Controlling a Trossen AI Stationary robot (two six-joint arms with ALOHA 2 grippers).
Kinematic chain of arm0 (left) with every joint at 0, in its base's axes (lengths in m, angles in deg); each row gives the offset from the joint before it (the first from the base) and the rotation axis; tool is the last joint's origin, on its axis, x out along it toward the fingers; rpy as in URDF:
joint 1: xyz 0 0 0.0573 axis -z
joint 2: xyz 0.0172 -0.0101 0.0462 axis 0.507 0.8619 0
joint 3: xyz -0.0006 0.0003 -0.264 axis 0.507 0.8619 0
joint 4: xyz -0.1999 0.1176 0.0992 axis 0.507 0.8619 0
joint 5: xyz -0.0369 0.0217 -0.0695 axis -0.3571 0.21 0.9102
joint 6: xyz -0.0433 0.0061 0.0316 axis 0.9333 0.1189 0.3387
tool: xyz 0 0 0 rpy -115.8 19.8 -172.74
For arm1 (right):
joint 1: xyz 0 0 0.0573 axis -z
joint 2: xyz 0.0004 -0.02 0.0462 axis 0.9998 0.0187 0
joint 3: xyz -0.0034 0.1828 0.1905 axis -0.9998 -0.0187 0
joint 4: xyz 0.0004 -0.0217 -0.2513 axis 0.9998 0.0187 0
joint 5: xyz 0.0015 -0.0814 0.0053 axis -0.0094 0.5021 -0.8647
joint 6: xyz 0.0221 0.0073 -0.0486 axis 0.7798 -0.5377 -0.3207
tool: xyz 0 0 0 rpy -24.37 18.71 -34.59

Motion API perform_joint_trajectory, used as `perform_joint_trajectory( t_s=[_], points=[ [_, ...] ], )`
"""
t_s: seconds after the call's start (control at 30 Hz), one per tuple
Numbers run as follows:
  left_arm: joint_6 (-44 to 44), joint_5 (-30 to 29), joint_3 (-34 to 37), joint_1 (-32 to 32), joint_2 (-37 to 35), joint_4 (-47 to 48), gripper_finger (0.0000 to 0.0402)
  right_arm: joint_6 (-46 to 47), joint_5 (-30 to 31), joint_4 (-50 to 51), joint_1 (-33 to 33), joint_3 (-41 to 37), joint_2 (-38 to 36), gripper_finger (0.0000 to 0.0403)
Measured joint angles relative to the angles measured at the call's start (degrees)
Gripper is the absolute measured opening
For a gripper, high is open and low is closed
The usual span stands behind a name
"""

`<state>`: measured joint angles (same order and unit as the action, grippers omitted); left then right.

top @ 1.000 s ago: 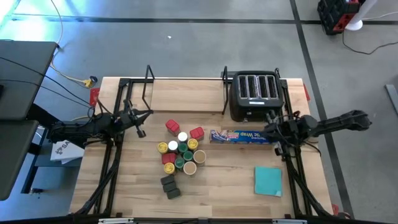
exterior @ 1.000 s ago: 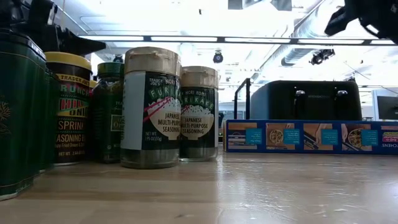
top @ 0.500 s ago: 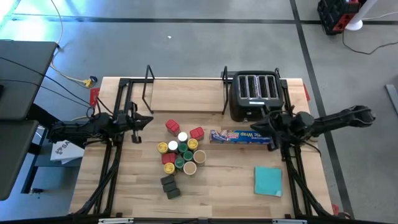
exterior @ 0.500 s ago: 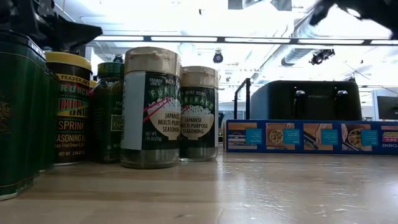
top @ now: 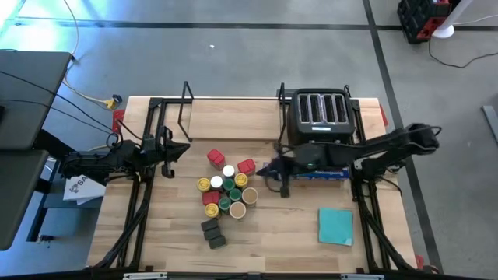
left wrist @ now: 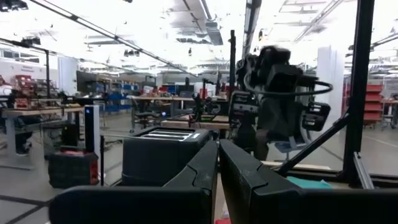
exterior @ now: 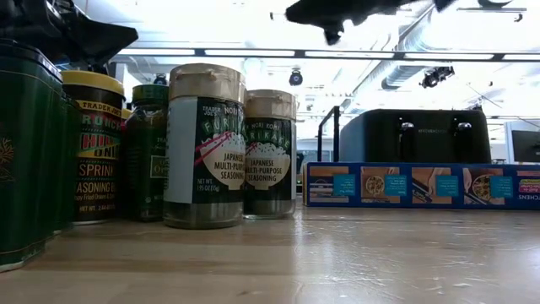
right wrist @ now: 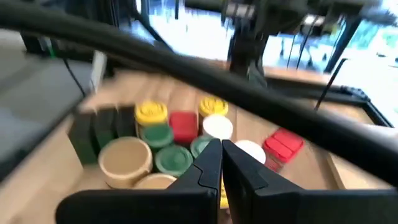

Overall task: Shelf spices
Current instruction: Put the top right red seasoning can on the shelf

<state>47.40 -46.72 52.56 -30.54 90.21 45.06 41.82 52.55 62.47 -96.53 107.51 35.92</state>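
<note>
The spices [top: 226, 194] stand on their bases in a tight cluster at the table's middle: round jars with yellow, green, white and tan lids, red tins [right wrist: 182, 126] and dark grey blocks [top: 212, 232]. The shelf [top: 229, 117], a pale board between black wire uprights, stands at the far edge. My right gripper [top: 263, 168] is shut and hangs in the air just right of the cluster, slanting down toward it [right wrist: 221, 149]. My left gripper [top: 183, 148] is shut and waits at the table's left edge, above and left of the spices [left wrist: 217, 152].
A black four-slot toaster [top: 319, 117] stands at the far right beside the shelf. A long blue wrap box [top: 307, 171] lies in front of it, partly under my right arm. A teal square pad [top: 335, 225] lies near the right front, with bare wood around it.
My right gripper has swung out from the table's right edge toward the left, over the blue box, up to the spices, sinking a little and staying shut. My left gripper has rolled about its own line without leaving its place.
</note>
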Motion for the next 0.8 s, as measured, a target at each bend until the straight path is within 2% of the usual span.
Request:
perform_joint_trajectory(
  t_s=[0.23,0.4,0.53,0.67,0.8],
  points=[
    [0.0,-0.1,0.0,0.0,0.0,0.0,0.0015,-3.5,0.6,29.2,6.0,21.0,9.7,0.002],
    [0.0,-0.2,0.0,0.0,0.0,0.1,0.0015,-6.9,-3.4,43.3,10.4,31.9,17.3,0.0083],
    [0.0,-1.1,0.0,0.0,0.0,0.1,0.0015,-10.0,-8.0,47.8,11.9,36.4,23.2,0.0151],
    [0.0,-1.2,0.0,0.0,0.0,0.1,0.0015,-13.9,-8.4,48.8,12.0,38.0,27.5,0.0211],
    [0.0,-1.2,0.0,0.0,0.0,0.1,0.0015,-15.5,-8.4,48.7,11.7,38.1,30.2,0.0248]
  ],
)
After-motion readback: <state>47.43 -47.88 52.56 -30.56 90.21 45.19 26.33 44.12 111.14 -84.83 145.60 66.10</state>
